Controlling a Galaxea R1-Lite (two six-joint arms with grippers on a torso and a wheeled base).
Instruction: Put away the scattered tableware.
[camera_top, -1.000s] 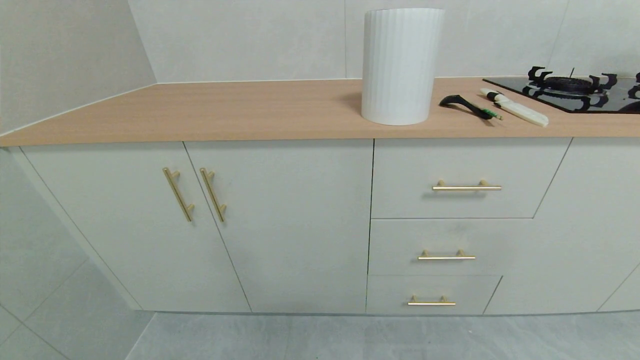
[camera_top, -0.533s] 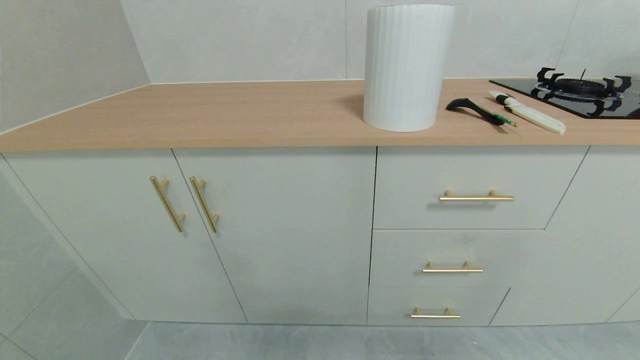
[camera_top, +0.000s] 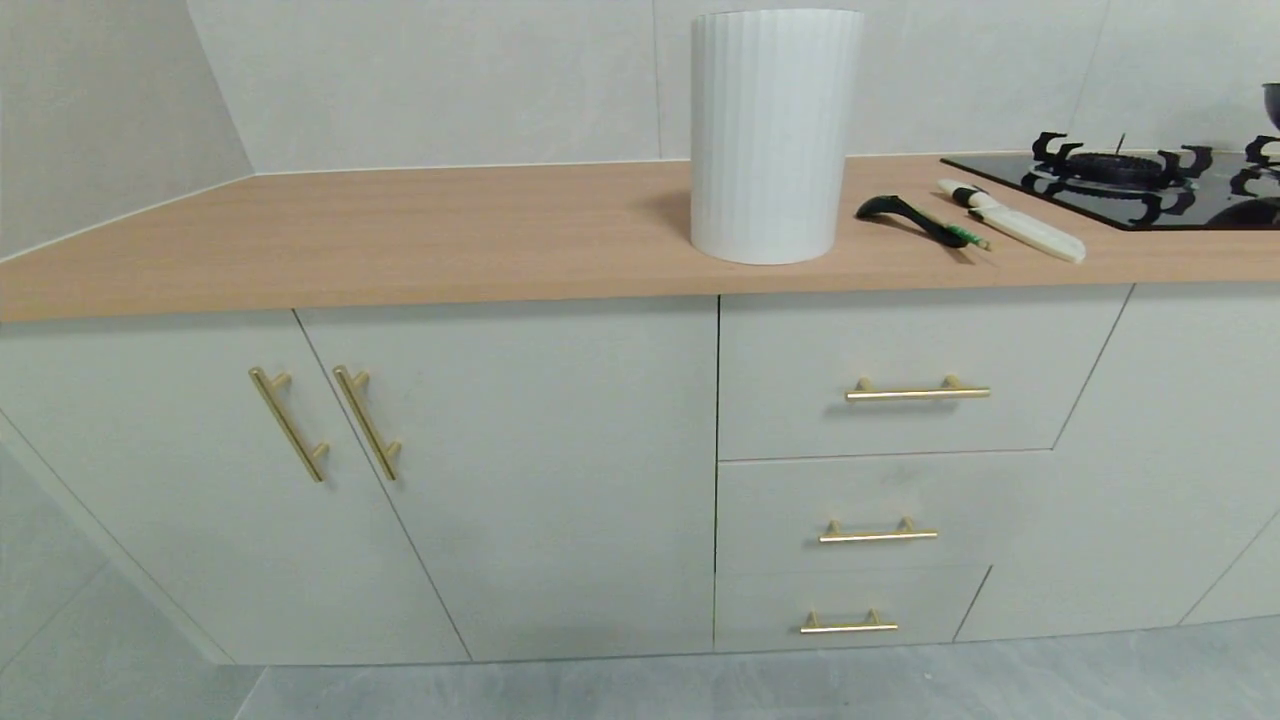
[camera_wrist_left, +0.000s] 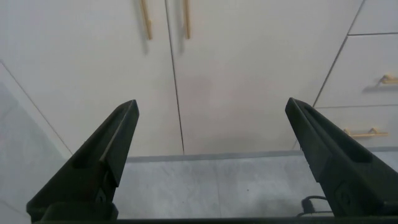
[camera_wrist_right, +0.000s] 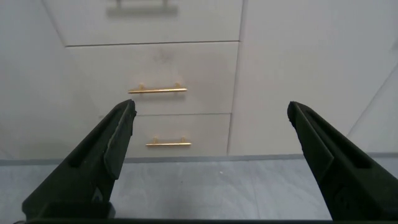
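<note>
- My left gripper (camera_wrist_left: 210, 104) hangs low with its fingers spread wide and nothing between them. It faces the paired cupboard doors (camera_top: 400, 470), with floor beneath.
- The counter (camera_top: 400, 235) runs as a long stretch of wood from the left wall to the white ribbed container (camera_top: 768, 135).
- The container stands upright, its base near the front edge, above the drawers (camera_top: 880, 370).
- The black utensil (camera_top: 905, 213) lies flat just right of the container.
- The white knife (camera_top: 1015, 222) lies at an angle close beside it, between the utensil and the hob (camera_top: 1120, 185). Its tip is near the front edge.
- My right gripper (camera_wrist_right: 210, 104) is also spread wide and holds nothing. It sits low before the lower drawers.
</note>
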